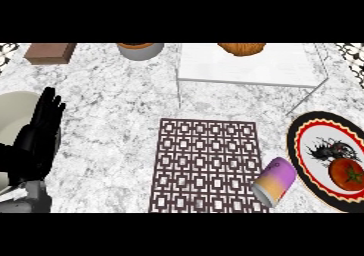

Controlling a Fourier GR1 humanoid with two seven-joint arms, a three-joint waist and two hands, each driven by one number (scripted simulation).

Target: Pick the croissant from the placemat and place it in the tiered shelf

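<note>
Already on the top of the white tiered shelf (pixel 248 67) at the back of the counter, just right of centre, sits the golden-brown croissant (pixel 242 48), cut off by the view's upper edge; shelf has thin metal legs running down to the grey-white marble counter (pixel 118 100); the dark brown lattice-pattern placemat (pixel 205 165) lies in the middle foreground with nothing on its main area; a lilac and orange cylindrical can (pixel 274 181) lies on its side at the mat's lower right corner, partly overlapping the edge; just right of the can, a round plate with black rim, red band and white centre (pixel 306 131) carrying a red tomato (pixel 347 174) beside a dark printed motif; tomato sits on the plate's lower right part; far left back, a brown rectangular wooden block (pixel 49 53); next to it, a grey round pot with brown contents (pixel 140 50), cut by the upper edge; left black hand (pixel 42 131) shows at the view's left edge, fingers straight and together, pointing up, holding nothing, resting above the grey forearm; behind it a pale rounded beige shape (pixel 9 112), cannot tell what; right hand does not show anywhere.
</note>
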